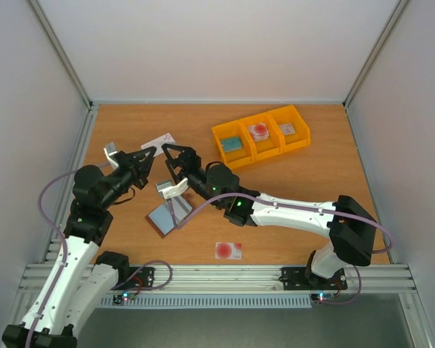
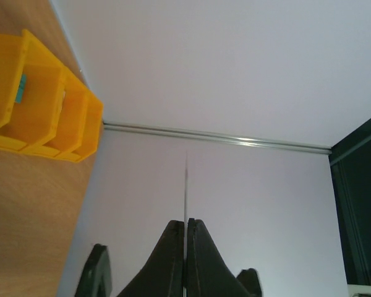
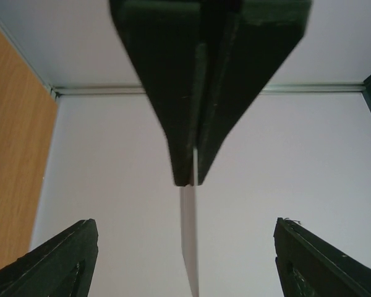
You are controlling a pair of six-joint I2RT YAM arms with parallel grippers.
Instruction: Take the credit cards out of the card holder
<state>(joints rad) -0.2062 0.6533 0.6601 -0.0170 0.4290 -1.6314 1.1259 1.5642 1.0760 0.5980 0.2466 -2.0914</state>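
Bin (image 1: pixel 239 157) sits well beyond card holder (image 1: pixel 164 217), spotted card (image 1: pixel 228 250) nearer.

We see a smooth, wood-grain table (image 1: pixel 312 181) with a faint sheen. The yellow bin (image 1: pixel 219 138) at upper right is smooth, slightly glossy plastic. A ribbed bare-metal rail (image 1: pixel 225 275) runs along the bottom edge. The left gripper (image 2: pixel 185 221) is matt black plastic, and the credit card (image 1: pixel 228 250) at lower centre is smooth plastic.

I count five credit cards (image 1: pixel 228 250), at six, eleven and one o'clock; one card holder (image 1: pixel 167 216); one yellow three-part bin (image 1: pixel 264 151); two robot arms (image 1: pixel 290 212).
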